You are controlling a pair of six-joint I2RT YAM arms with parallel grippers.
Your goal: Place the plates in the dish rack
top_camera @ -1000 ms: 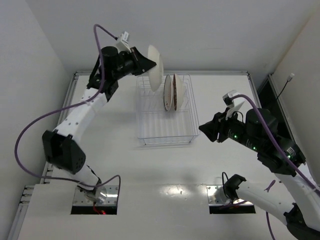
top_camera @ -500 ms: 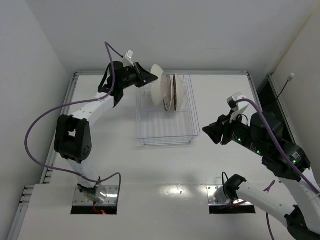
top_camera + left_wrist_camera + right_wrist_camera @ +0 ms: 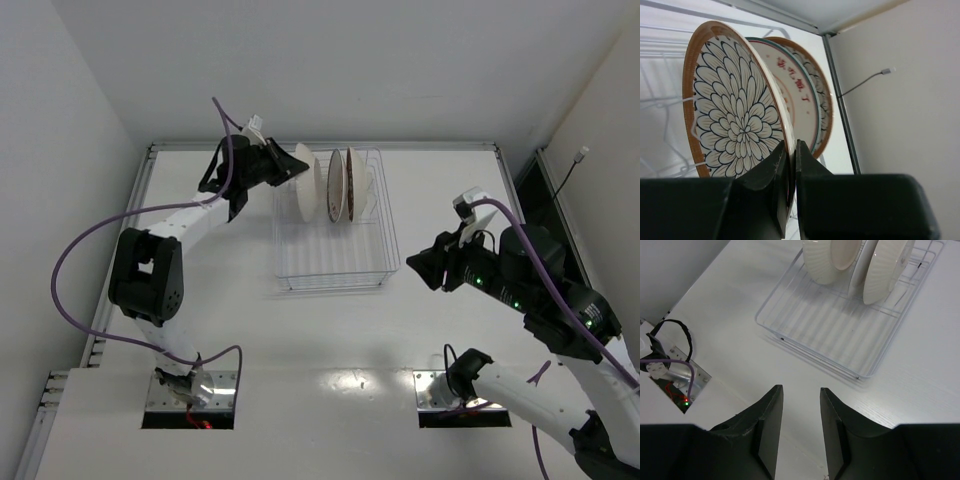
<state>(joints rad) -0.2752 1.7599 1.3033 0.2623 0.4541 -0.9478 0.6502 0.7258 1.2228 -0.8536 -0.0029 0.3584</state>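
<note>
The dish rack [image 3: 335, 262] stands at the back middle of the table. Three plates stand on edge in its far end. My left gripper [image 3: 293, 170] is shut on the rim of the leftmost one, a brown-rimmed plate [image 3: 735, 115] with a flower pattern; its jaws [image 3: 790, 147] pinch the edge. Just behind it stands a white plate with a teal-green rim [image 3: 799, 90], then another brown-rimmed plate [image 3: 824, 100]. My right gripper [image 3: 412, 262] hovers open to the right of the rack with nothing between its fingers [image 3: 801, 392]. In the right wrist view the rack [image 3: 840, 335] shows the plates' pale backs [image 3: 827, 257].
White walls close in on the table at the back and on both sides. Two cable cut-outs [image 3: 188, 398] [image 3: 463, 398] sit by the arm bases at the near edge. A dark gap [image 3: 535, 190] runs along the table's right side.
My left arm has swung down and brought the flower-pattern plate from above the rack into it, beside the other two. The right arm shifted slightly right, then held still.
</note>
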